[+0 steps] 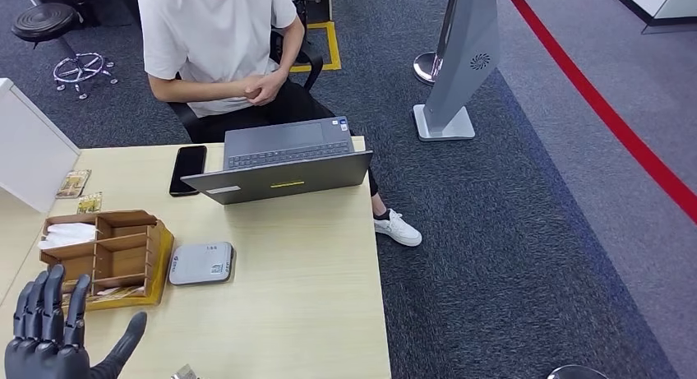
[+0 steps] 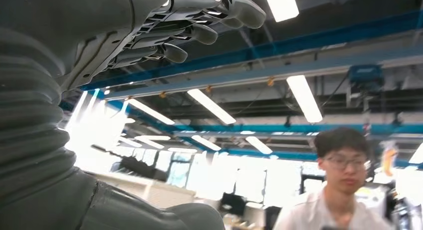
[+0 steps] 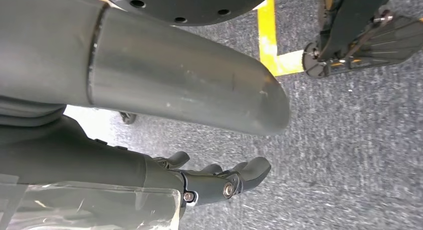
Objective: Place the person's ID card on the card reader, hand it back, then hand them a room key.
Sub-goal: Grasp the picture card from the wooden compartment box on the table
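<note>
My left hand [image 1: 51, 334] is raised over the near left corner of the table, fingers spread and pointing up, holding nothing. In the left wrist view the same hand [image 2: 164, 25] is empty, with the person [image 2: 339, 190] beyond it. The grey-white card reader [image 1: 201, 262] lies flat on the table, to the right of a wooden organiser [image 1: 107, 251] with cards in its slots. The person [image 1: 218, 42] sits behind the table with hands clasped together [image 1: 265, 87]; no card shows in them. My right hand [image 3: 219, 180] hangs beside my body above the carpet, fingers loosely extended and empty.
An open grey laptop [image 1: 283, 161] stands at the table's far edge, with a black phone [image 1: 188, 168] to its left. A white box [image 1: 29, 153] sits at the far left. A small pale object [image 1: 185, 372] shows at the near edge. A grey stand [image 1: 456, 67] is on the carpet.
</note>
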{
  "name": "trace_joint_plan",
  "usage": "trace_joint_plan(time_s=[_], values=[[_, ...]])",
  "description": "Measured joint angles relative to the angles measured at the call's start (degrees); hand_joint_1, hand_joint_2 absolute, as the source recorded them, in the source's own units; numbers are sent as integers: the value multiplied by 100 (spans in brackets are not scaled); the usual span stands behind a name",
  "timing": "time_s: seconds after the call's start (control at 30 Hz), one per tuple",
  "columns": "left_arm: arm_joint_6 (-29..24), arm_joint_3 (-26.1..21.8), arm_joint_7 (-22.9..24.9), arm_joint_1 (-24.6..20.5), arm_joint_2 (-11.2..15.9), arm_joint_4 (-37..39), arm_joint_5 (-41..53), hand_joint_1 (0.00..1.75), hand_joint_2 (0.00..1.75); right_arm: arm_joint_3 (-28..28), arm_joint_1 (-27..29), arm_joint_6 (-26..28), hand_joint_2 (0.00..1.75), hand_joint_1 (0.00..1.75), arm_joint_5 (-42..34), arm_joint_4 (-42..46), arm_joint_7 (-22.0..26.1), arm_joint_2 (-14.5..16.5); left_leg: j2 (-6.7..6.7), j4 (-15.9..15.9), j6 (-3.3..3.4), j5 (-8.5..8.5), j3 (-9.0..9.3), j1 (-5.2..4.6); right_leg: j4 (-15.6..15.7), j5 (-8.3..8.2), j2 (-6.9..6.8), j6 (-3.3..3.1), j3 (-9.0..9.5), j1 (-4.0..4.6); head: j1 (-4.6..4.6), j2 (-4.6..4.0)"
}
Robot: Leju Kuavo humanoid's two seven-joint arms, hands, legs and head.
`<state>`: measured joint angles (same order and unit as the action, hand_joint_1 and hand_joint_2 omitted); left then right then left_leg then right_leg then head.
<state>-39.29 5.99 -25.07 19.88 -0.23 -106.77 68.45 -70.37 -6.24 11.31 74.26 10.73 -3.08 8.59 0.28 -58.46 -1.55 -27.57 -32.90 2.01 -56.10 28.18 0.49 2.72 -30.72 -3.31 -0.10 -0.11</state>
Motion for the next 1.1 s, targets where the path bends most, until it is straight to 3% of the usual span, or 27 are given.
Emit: trace_joint_plan(time_s=[0.1,0.2,0.33,0.57,1.1], values=[[305,-53,882,101,218,235,237,0,175,-5,2,-35,0,0,74,0,-95,1,0,1,-1,0,1,1,0,2,0,-2,-3,1,-1,0],[961,-145,1604,5,502,703,349,0,175,-2,4,-57,0,0,177,0,-175,2,-1,3,-3,2,2,5,-1,2,-2,-3,-2,3,-1,0],[1683,-288,2111,-271,799,1507,347,0,175,33,13,-70,0,0,328,0,-229,2,0,4,-8,6,2,11,-1,0,-1,-3,1,9,-2,0],[2031,-521,2262,-643,997,2485,225,0,175,177,33,-82,0,0,491,0,-263,2,-8,2,-7,6,4,11,-1,-1,-5,-3,5,9,-3,0],[1960,-551,2234,-1123,906,3118,237,0,175,291,32,-84,0,0,528,0,-228,0,-11,1,-7,6,4,12,-1,-1,-7,-3,6,11,-3,0]])
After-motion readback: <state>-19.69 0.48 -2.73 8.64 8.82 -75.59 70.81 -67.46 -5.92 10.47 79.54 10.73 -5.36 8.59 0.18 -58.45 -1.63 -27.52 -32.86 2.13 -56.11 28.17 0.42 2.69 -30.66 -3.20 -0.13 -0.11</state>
